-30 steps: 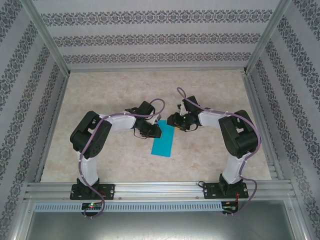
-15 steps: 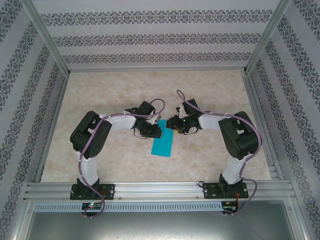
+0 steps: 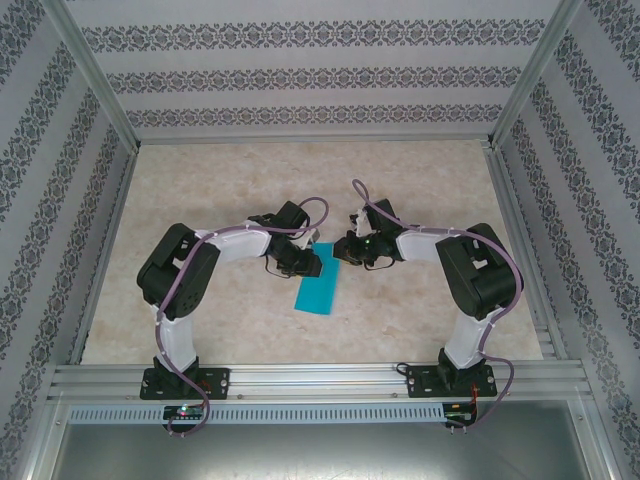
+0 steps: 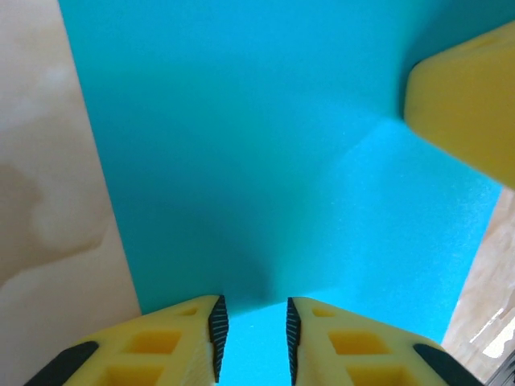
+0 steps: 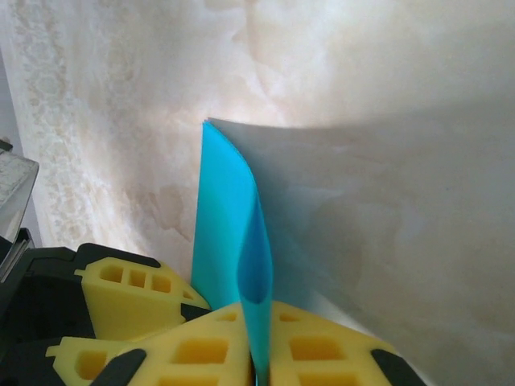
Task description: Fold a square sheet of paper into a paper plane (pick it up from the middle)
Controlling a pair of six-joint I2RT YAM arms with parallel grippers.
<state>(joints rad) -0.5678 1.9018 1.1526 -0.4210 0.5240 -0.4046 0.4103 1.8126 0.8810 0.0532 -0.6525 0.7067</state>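
Top view: the folded sheet of paper (image 3: 318,288) runs toward 6 o'clock from the left gripper (image 3: 305,262) and right gripper (image 3: 345,250). Left wrist: jaws slightly parted above it, holding nothing, the right gripper's finger (image 4: 463,104) crowding 2 o'clock. Right wrist: jaws pinch its raised edge.

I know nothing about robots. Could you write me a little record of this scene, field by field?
Setting: pale marbled table, patterned walls around it
Machines: two arms, meeting mid-table
Object: turquoise paper, folded into a narrow strip
Right gripper: shut on the paper, which curves up between its yellow fingers
Left gripper: slightly open, pads apart, just over the paper
Stage: still a folded strip, no plane shape yet
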